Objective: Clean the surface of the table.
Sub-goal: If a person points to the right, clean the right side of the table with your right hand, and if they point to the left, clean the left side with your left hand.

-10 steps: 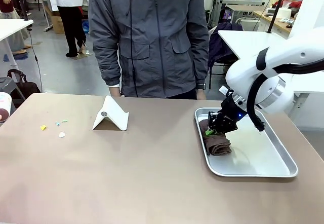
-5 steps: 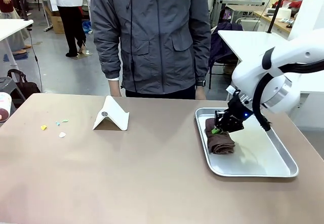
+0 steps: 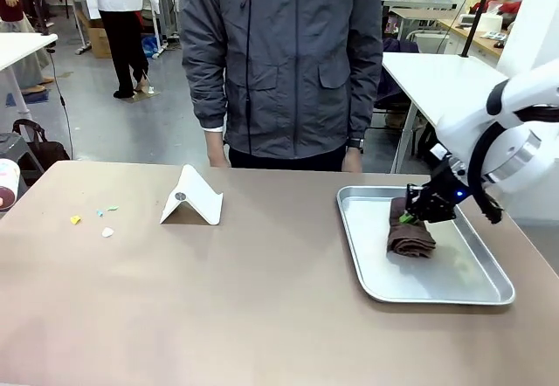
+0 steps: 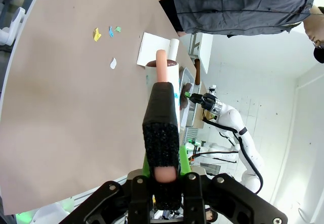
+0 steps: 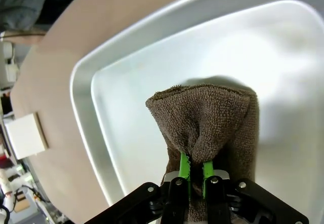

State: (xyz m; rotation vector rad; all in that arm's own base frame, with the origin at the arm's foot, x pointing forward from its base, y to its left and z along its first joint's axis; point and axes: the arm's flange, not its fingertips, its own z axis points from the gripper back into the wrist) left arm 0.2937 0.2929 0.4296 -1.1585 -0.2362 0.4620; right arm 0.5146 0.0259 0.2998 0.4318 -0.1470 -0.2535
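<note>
The desk [image 3: 262, 307] runs the full width of the front view, its tan top carrying a tray [image 3: 376, 292] on the robot's right side. The right tool [image 3: 409, 218] hangs over the far half of the tray, clenched on the upper fold of a brown cloth [image 3: 410, 241]. In the right wrist view the green pads press together with a pinch of terry between them. The rest of the cloth droops into the tray, inside its rim and nearer the tray's left wall than its right. Its lower end seems to rest on the tray floor, though that is hard to judge.

Well left of the tray stands a white folded stand [image 3: 192, 198], and farther from the tray again lie a few small scraps [image 3: 98, 221], yellow, green and white, loose on the desk. A person [image 3: 288, 63] in a grey jacket stands at the far edge, behind the gap between stand and tray, arms down.

The left tool [image 4: 164, 169] is well clear of the tray, high above the desk. It is clamped on what looks like a pink rod [image 4: 162, 117] in a black textured sleeve.
</note>
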